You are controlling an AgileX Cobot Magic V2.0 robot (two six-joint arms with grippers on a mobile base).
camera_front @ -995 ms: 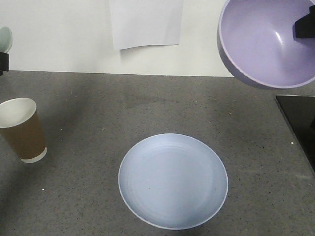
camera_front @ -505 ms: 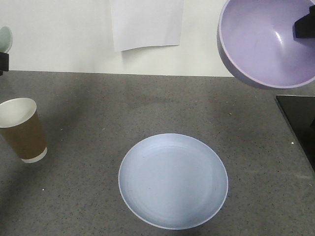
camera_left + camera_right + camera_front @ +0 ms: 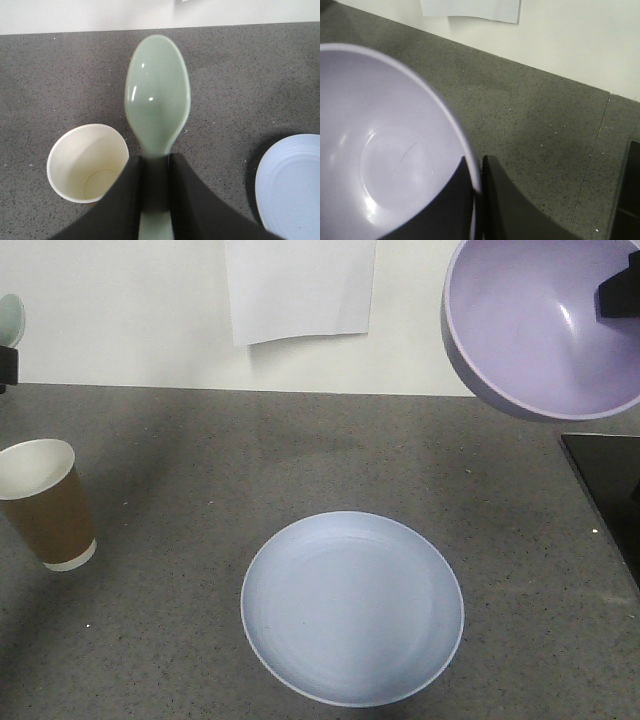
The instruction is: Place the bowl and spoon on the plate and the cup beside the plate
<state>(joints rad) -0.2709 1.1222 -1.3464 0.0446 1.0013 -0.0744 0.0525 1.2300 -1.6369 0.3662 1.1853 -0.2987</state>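
The counter [image 3: 150, 660] is mostly bare grey surface in the front view. The plate [image 3: 352, 608] lies empty at lower centre with open room on every side. The bowl [image 3: 540, 330] hangs in the air at the upper right of that frame, tilted with its mouth toward the camera. My right gripper [image 3: 481, 162] is clenched on its rim, one finger inside and one outside, as the right wrist view shows. The cup [image 3: 48, 505] stands upright at the left edge, well apart from the plate. My left gripper [image 3: 154, 167] pinches the spoon [image 3: 157, 95] by its handle, scoop end forward and off the counter, with the cup at lower left in the left wrist view. I judge the step in hand to be carrying the bowl to the plate, with nothing placed yet. The next move calls for bringing the bowl down and left, levelling it, and seating it inside the plate's rim before letting go. The way looks free, though a black panel [image 3: 610, 490] lies at the right edge beneath the bowl, so I would clear that edge first.
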